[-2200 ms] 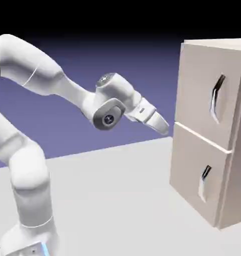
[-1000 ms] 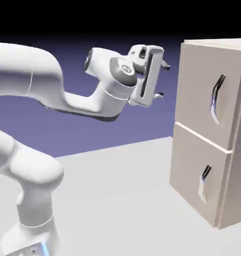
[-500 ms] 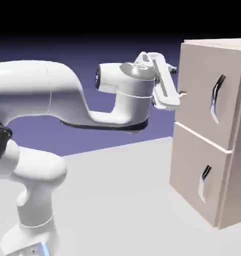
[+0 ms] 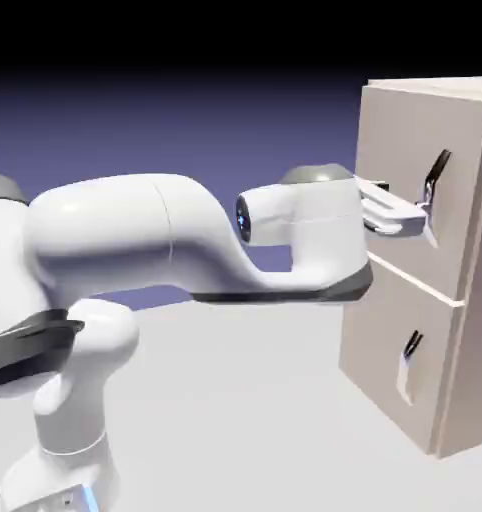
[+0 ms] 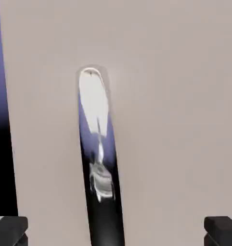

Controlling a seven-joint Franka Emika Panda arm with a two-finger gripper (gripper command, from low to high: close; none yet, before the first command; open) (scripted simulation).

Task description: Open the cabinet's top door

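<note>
Now the arm (image 4: 185,235) reaches level across the worktop (image 4: 235,400) toward the cabinet (image 4: 425,270). Its fingers (image 4: 395,210) are spread wide and hold nothing; in the hand view the two grey tips sit far apart at the bottom corners, one (image 5: 9,229) at the left and one (image 5: 223,229) at the right. Between them, dead ahead, stands the handle (image 5: 99,158) of the top door (image 5: 175,120), dark and silvery, running up from the gap between the tips. From outside, the fingers lie close before that handle (image 4: 432,195); whether they touch it I cannot tell. Below the fingers is the lower door (image 4: 400,350), shut, like the top door (image 4: 410,180).
</note>
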